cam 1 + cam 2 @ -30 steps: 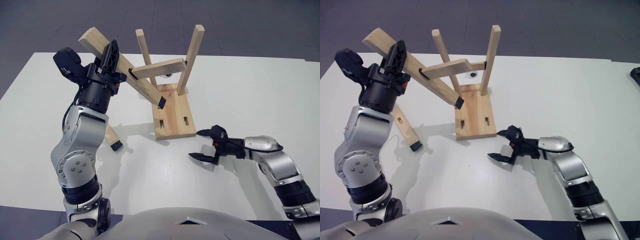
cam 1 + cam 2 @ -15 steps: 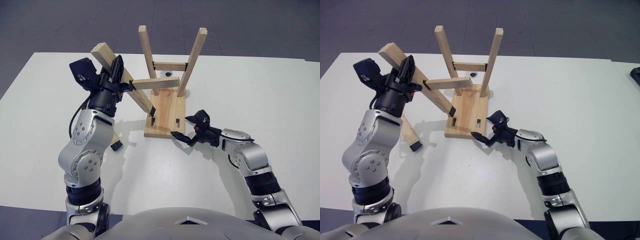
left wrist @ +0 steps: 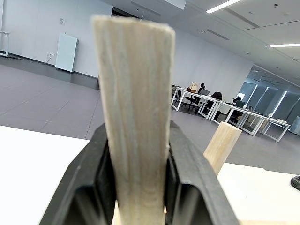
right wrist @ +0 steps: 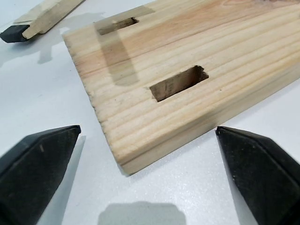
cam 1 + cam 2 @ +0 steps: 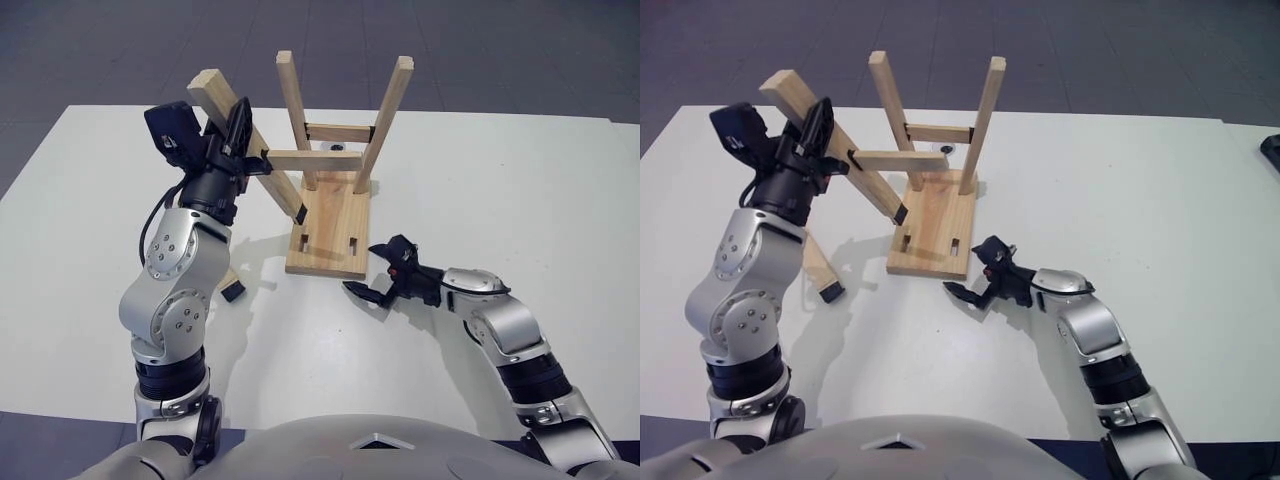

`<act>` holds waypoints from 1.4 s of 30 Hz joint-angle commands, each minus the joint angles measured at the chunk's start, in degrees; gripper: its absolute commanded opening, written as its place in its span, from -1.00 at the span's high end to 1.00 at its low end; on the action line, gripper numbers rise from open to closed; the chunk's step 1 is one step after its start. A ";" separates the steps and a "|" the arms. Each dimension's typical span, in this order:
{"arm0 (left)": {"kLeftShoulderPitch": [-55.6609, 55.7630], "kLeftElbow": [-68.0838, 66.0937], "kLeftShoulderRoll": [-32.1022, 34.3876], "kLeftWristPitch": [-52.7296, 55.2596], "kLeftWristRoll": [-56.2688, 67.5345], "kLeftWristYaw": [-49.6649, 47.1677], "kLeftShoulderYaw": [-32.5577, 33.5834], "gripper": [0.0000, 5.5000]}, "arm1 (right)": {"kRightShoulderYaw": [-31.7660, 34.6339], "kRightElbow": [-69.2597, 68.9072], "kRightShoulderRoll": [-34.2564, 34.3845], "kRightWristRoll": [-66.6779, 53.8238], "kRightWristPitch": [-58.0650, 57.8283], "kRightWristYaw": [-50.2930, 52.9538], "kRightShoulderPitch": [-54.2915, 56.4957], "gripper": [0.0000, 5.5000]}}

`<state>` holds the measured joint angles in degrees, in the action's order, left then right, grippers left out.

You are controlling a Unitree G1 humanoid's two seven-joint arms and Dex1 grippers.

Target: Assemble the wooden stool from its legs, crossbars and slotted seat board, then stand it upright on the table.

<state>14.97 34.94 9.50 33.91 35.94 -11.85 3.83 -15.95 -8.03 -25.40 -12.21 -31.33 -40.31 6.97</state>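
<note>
Since a second earlier, our right jaws had come in beside the seat board [image 5: 328, 258] on the bench [image 5: 520, 170], open at its near edge, probably to steady it. Our left jaws gripped a tilted leg [image 5: 278, 185] with its crossbar [image 5: 335, 157] above the board's empty slots, ready for insertion.

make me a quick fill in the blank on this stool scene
1. The left gripper is shut on a tilted wooden ____.
2. The right gripper sits by the seat board with its jaws ____.
3. ____ upright legs already stand in the board.
4. The board's near end has two empty ____.
Missing words: leg; open; two; slots
</note>
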 commanded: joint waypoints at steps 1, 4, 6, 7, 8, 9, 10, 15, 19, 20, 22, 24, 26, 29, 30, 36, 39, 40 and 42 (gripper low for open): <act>0.42 -0.33 -0.20 1.17 -1.14 0.97 -0.04 0.62 | -0.70 4.18 2.86 3.66 -0.43 5.07 2.10 -0.96; 0.79 -1.28 -0.45 1.38 -1.84 1.55 -0.57 0.62 | -0.60 6.55 3.84 5.51 0.96 7.25 3.25 -0.96; 0.87 -1.78 -0.62 1.37 -2.61 2.01 -1.06 0.62 | -0.05 7.57 4.66 5.67 1.14 7.92 4.05 -0.96; 0.63 -1.93 -0.76 1.26 -3.00 2.19 -1.27 0.62 | 0.05 7.80 5.00 5.52 1.24 7.98 4.43 -0.96; 0.35 -2.08 -0.99 1.15 -3.32 2.29 -1.34 0.62 | 0.05 7.97 5.25 5.48 1.30 8.05 4.69 -0.96; 0.04 -2.32 -1.34 0.97 -3.69 2.32 -1.32 0.62 | -0.02 8.14 5.42 5.51 1.41 8.08 4.85 -0.96; -0.31 -2.72 -1.80 0.56 -4.19 2.26 -1.24 0.62 | -0.13 8.27 5.58 5.61 1.55 8.14 4.88 -0.96; -2.23 -5.97 -3.30 -2.07 -8.93 2.63 -2.68 0.62 | -0.15 8.21 7.13 5.57 1.16 9.36 4.39 -0.96; -4.87 -7.79 -4.14 -4.80 -13.65 3.12 -4.67 0.62 | -0.41 7.72 8.01 5.61 0.86 10.00 3.61 -0.96; -5.41 -7.97 -4.38 -5.31 -14.28 3.47 -5.02 0.62 | -0.42 7.46 8.12 5.64 0.72 10.06 3.43 -0.96; -6.49 -8.85 -4.91 -6.79 -15.40 4.19 -5.56 0.62 | -0.49 7.31 8.35 5.71 0.59 10.07 3.38 -0.96; -7.12 -10.19 -5.67 -8.20 -16.16 4.55 -5.54 0.62 | -0.47 7.47 8.74 5.77 0.59 10.16 3.51 -0.96; -7.15 -11.64 -6.40 -9.45 -16.77 4.60 -5.15 0.62 | -0.37 7.72 9.23 5.86 0.56 10.36 3.76 -0.96; -6.78 -13.97 -7.72 -11.16 -17.30 4.58 -4.17 0.62 | -0.28 7.96 9.75 6.02 0.50 10.58 4.00 -0.96; -6.61 -14.63 -8.22 -11.48 -17.15 4.46 -3.86 0.62 | -0.31 8.03 9.85 6.09 0.49 10.59 4.05 -0.96; -6.79 -15.59 -10.90 -10.66 -15.83 3.79 -2.24 0.62 | -0.39 7.90 10.00 6.23 0.13 10.59 3.82 -0.96; -6.29 -15.19 -11.90 -8.97 -15.39 2.83 -1.22 0.62 | -0.51 7.87 10.17 6.27 -0.09 10.69 3.68 -0.96; -5.47 -15.00 -12.40 -8.18 -14.82 2.25 -0.64 0.62 | -0.54 7.88 10.25 6.28 -0.15 10.72 3.66 -0.96; -3.60 -15.00 -12.45 -7.33 -14.75 1.97 -0.35 0.62 | -0.56 7.91 10.50 6.35 -0.22 10.97 3.51 -0.96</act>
<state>11.58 22.25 -2.44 21.88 21.17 -9.02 3.58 -16.25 -1.02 -15.42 -6.03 -30.02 -29.57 11.11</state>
